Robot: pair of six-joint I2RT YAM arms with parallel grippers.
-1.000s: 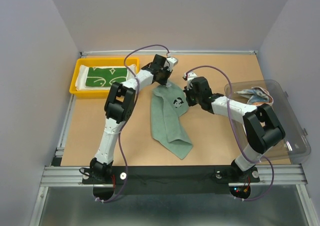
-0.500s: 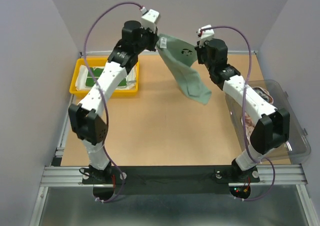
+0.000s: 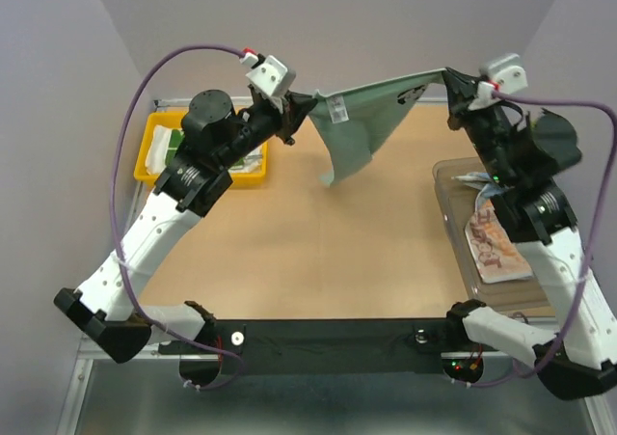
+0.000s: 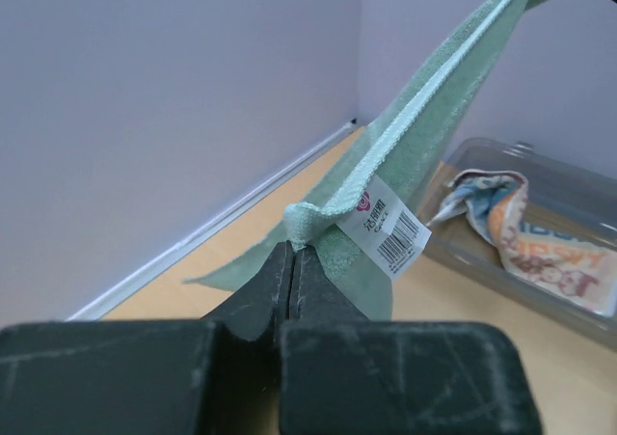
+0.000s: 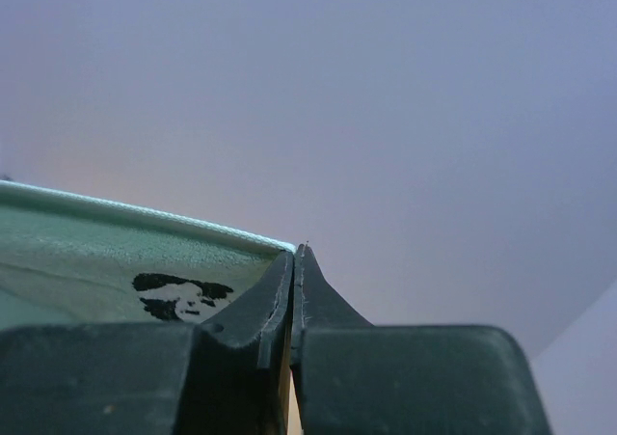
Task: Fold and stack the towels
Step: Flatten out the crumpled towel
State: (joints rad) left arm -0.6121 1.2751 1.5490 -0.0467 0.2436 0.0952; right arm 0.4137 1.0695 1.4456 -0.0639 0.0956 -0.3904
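1. The left gripper [image 3: 292,108] is clamped tight on one corner of the pale teal-green towel [image 3: 366,122].
2. The right gripper [image 3: 451,81] pinches the opposite corner.
3. The towel hangs stretched between them, above the far side of the table [image 3: 318,261].
4. A letter-print towel [image 3: 496,242] lies in the clear bin [image 3: 449,213].

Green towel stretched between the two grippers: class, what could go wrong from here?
1. The left gripper and right gripper each pinch only a thin bit of the green towel at a corner; pulling tauter could slip it free.
2. Its lower part hangs as an uneven point, so laying it down may crease it crooked.
3. The right arm hangs over the clear bin and might knock it.
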